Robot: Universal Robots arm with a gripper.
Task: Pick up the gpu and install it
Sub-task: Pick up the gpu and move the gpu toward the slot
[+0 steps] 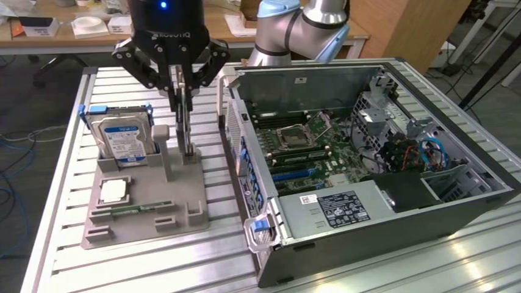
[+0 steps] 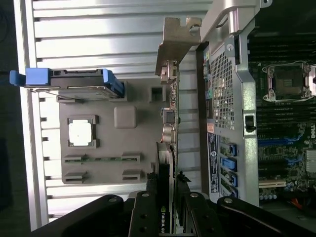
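Observation:
The gpu (image 1: 187,131) is a thin dark card on edge, upright, beside the grey post of the grey parts holder (image 1: 143,223). Its lower end hangs in the air, well above the holder. My gripper (image 1: 182,97) comes down from above and is shut on the card's upper edge, one finger on each face. In the wrist view the gpu (image 2: 172,106) runs edge-on away from my gripper (image 2: 166,190), with its silver bracket (image 2: 176,37) at the far end, between the holder (image 2: 106,170) and the case wall.
On the holder stand a hard drive (image 1: 122,137) with blue rails, a square processor (image 1: 112,191) and a narrow green memory stick (image 1: 134,209). The open computer case (image 1: 456,213), motherboard (image 1: 318,146) exposed, lies close on the exterior view's right. Everything rests on a slatted metal table (image 1: 219,256).

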